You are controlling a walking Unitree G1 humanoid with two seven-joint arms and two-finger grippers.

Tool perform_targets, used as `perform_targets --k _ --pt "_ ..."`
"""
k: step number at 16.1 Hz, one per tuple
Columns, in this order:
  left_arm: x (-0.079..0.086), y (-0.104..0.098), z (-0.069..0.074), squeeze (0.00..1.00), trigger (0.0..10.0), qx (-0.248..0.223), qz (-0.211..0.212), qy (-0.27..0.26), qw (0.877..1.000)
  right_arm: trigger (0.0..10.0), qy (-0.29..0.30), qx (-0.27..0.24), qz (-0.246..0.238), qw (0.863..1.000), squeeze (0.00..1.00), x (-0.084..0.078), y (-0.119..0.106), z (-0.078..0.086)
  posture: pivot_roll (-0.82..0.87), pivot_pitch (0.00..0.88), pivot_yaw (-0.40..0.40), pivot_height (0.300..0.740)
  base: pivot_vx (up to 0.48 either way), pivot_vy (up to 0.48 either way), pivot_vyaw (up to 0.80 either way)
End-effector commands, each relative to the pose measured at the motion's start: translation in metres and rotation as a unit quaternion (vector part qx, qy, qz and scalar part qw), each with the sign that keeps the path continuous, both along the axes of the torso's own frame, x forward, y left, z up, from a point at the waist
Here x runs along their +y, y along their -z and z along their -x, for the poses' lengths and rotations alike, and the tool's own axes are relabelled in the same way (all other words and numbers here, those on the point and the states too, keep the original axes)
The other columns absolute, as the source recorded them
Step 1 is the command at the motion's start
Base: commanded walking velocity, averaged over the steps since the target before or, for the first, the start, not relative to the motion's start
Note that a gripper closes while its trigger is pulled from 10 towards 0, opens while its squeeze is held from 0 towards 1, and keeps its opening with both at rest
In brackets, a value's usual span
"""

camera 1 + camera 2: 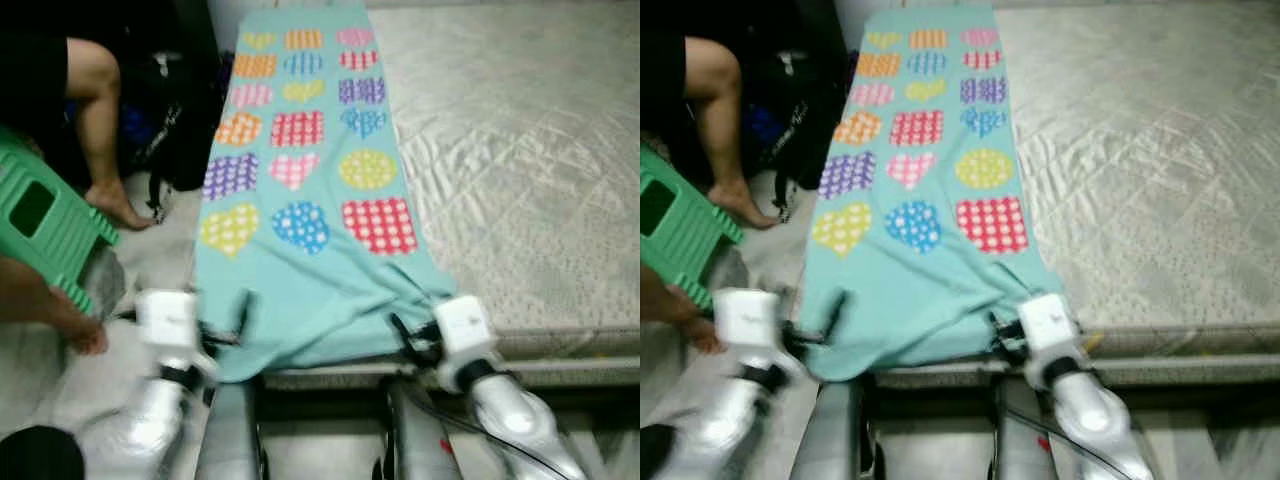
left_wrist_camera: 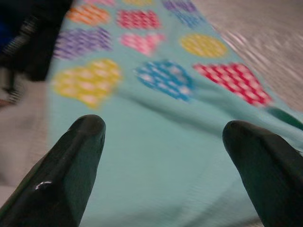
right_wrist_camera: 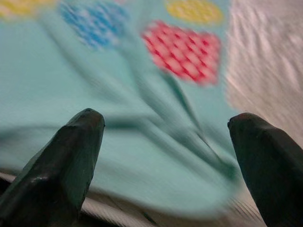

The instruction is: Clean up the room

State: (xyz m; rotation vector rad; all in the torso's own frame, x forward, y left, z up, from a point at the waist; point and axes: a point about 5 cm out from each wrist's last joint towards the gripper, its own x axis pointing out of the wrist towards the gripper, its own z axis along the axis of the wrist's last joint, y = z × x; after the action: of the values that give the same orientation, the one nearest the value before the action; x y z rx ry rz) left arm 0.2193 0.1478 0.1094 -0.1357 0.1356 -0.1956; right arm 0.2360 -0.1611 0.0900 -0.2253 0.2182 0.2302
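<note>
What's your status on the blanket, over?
Left gripper and right gripper both open at the blanket's near edge. Blanket lies flat along the mattress, near end bunched. Person's foot beside the bed.

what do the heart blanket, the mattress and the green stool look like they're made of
Blanket: soft matte fabric, maybe fleece; it bunches into folds at the near edge. Mattress: quilted cloth with a slight sheen; stitched ripples catch the light. Green stool: looks like moulded plastic, uniform colour, with a cut-out slot. The open left gripper and right gripper have glossy black fingers.
</note>
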Motion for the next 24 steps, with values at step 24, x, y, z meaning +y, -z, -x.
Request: perform_targets --k 24 --pt "0.010 0.001 -0.006 0.00 10.0 0.009 -0.025 -0.027 0.999 10.0 -0.151 0.033 -0.176 0.972 0.00 0.099 -0.020 -0.035 -0.06 0.122 0.067 0.521 0.025 0.000 0.00"
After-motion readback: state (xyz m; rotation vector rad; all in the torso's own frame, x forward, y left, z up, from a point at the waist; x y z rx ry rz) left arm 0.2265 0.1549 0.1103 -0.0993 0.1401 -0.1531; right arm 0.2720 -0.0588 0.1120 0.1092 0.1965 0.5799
